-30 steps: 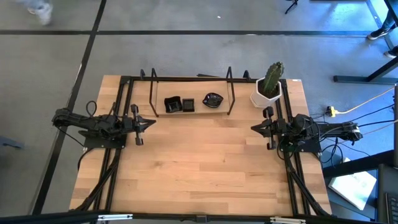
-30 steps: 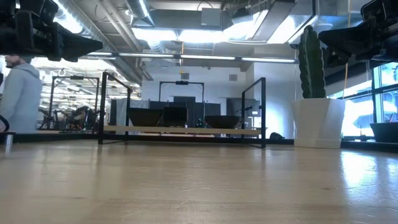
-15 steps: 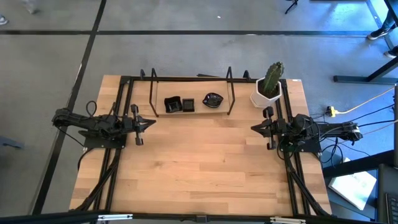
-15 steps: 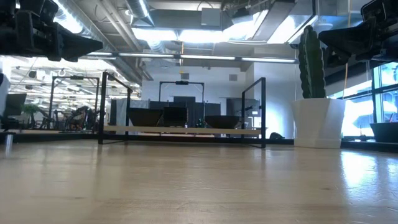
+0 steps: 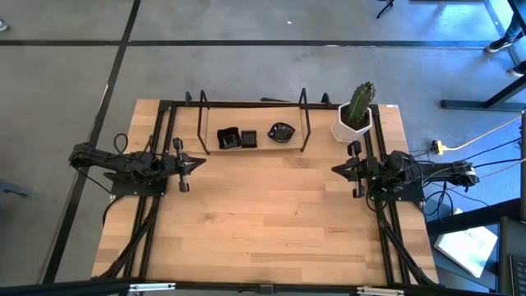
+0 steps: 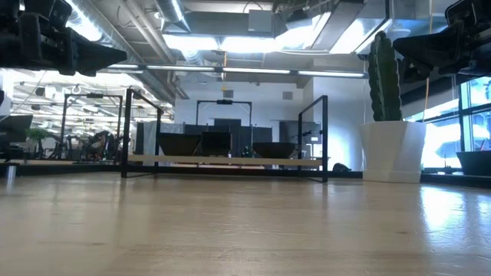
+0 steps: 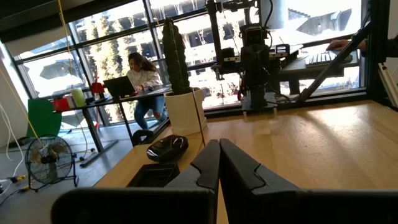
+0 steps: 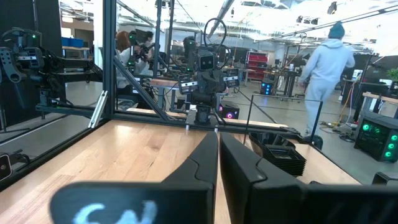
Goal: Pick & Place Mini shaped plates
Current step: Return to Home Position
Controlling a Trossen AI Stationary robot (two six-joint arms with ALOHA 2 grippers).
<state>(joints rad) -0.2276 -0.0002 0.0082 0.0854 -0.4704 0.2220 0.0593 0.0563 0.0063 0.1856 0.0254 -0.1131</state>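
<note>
Since the step in hand is only a return to rest, we judge that it calls for very little travel. The left gripper [image 5: 197, 164] hangs at the left side of the table [image 5: 263, 234] and the right gripper [image 5: 336, 168] at its right side, both pointing inward and well apart from each other. Each wrist view shows that arm's two fingers pressed together with nothing between them, and the low view shows both arms raised clear of the wood.

The mini shaped plates sit on the shelf [image 5: 261, 145] at the far edge of the table. Two square stacks [image 5: 237, 139] stand side by side, with the rounded wavy-edged dish [image 5: 282, 131] just beside them, and none lies on the open table.

To finish well we would keep both grippers empty and closed, and let each arm settle slowly. A jolt through the table could slide the glossy stacks, which we take to be slippery against one another. We would watch the right arm closely, because its gripper hangs near the white cactus pot [image 5: 352, 126] and the shelf's black end frame. Any last correction there should go away from the shelf or upward, never sideways toward the pot. The left arm has the shelf's other end frame right by its gripper and needs as much care.
</note>
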